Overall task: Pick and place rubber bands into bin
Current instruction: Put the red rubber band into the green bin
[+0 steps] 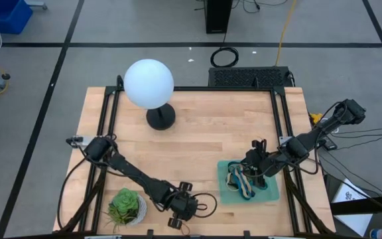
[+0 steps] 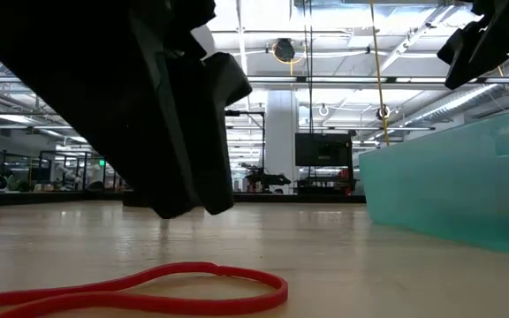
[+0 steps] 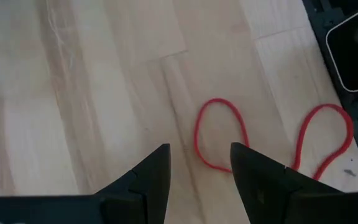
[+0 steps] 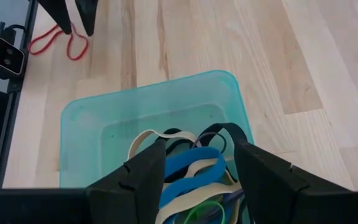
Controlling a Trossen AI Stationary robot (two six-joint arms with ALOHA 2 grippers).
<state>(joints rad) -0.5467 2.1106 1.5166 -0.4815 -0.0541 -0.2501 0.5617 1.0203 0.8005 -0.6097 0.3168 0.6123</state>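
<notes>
Left gripper hangs low over the near edge of the pale wooden table, its two dark fingers spread with nothing between them, the tips just beside one loop of a thin red rubber band that lies flat on the wood in a figure-eight. In the low view the same red rubber band lies on the table surface in the foreground, with the left gripper's dark body looming just above and behind it. Right gripper sits above the shallow rectangular bin of translucent mint-green plastic, fingers also apart and empty, pointing down at the pile of loose rubber bands already in the bin: blue, cream, black and a green one tangled together. From above, the bin rests toward the table's right near corner, well apart from the left gripper. A white pot with a green succulent stands near the left gripper, and a white globe lamp on a black base stands farther back on the table.
</notes>
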